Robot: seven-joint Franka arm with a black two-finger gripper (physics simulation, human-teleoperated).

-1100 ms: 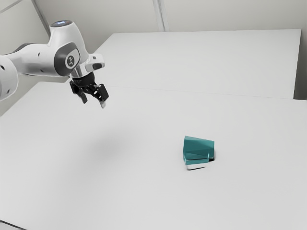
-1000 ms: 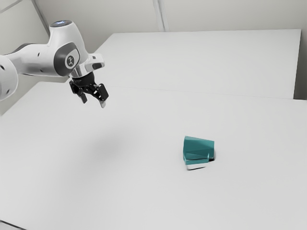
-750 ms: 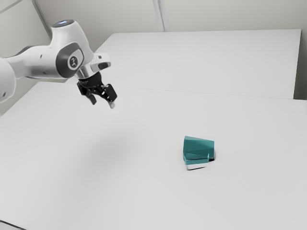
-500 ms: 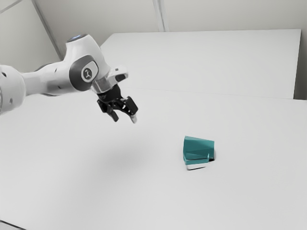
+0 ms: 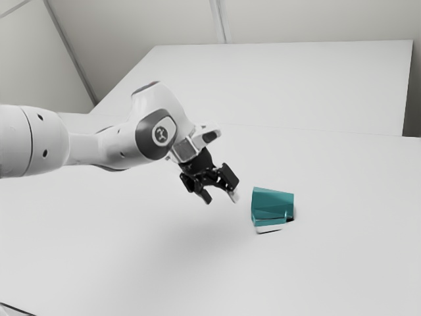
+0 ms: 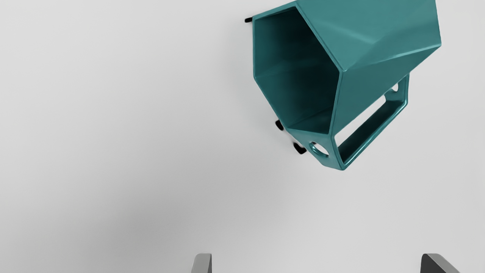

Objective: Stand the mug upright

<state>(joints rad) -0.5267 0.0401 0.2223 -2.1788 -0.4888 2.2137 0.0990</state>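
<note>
My gripper [image 5: 222, 197] hangs above the table in the exterior view, a little to that view's left of the teal mug [image 5: 272, 205]. In the wrist view the gripper [image 6: 316, 263] stands open, its two fingertips wide apart with nothing between them. The angular mug [image 6: 375, 41] lies on its side ahead of the fingertips, apart from them. Its dark mouth faces partly toward the hand, and its squared handle [image 6: 373, 131] sticks out from the lower side of the body.
A broad white table [image 5: 342, 270] carries the mug. Behind it rises a pale panel [image 5: 283, 82], with room walls beyond. A thin dark line crosses the exterior view's bottom left corner.
The arm has swung toward the exterior view's right and come down, bringing my gripper much closer to the mug. The mug lies where it was.
</note>
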